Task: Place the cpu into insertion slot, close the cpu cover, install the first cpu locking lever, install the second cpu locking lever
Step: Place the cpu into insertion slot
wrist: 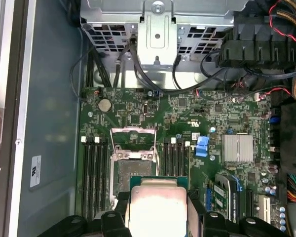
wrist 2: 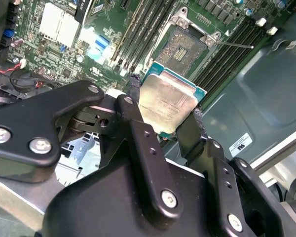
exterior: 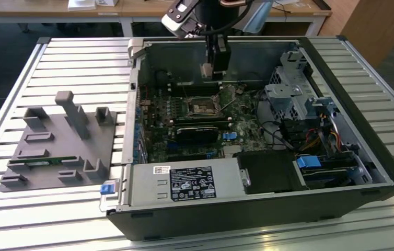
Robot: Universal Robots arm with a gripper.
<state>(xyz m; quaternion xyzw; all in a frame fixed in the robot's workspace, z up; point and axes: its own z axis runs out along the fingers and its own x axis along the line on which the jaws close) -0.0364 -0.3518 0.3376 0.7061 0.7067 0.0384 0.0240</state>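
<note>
The end effector (wrist 2: 165, 101) hangs over the open computer case (exterior: 253, 212), which stands on the slatted desk (exterior: 78, 63). Its two black fingers (wrist 2: 133, 94) are spread wide, clamped on opposite edges of the cpu (wrist 2: 168, 98). The chip is held clear above the green motherboard (wrist: 187, 113), its dull silver top facing the camera in both wrist views and a teal rim showing around it.

The insertion slot (wrist: 133, 170) lies just beyond the held chip in the first wrist view, dark in its centre and with nothing seated in it. Long black memory slots (wrist: 93, 173) run along both sides of it. The cpu cover (wrist: 133, 143) appears to be swung open at the socket's far edge, though the angle makes this hard to confirm. A thin metal lever (wrist 2: 234, 45) juts out beside the socket.

At the exterior view's left, a grey fixture block (exterior: 57, 141) sits on the desk, close beside the case.
</note>
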